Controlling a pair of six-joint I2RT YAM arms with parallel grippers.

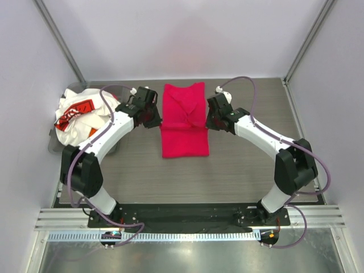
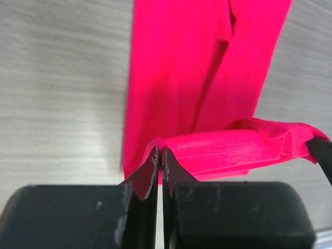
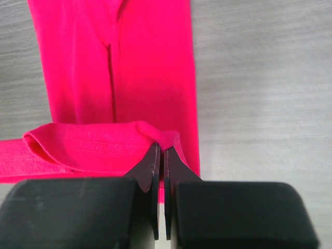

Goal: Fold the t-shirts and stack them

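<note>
Left pincer (image 2: 160, 151) and right pincer (image 3: 161, 148) — both pinching the magenta t-shirt (image 1: 183, 136) (its folded edge).

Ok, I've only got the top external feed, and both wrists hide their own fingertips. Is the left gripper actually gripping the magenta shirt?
Observer: Yes. The left wrist view shows the left gripper shut on a stitched edge of the magenta t-shirt.
Operator: And the right one?
Observer: Same. The right wrist view shows the right gripper shut on the cloth's edge, right at its fingertips.
Operator: Is the pinched edge lying flat?
Observer: No. Next to each gripper it curls over into a rolled fold, while the rest of the shirt lies flat on the table beyond it.
</note>
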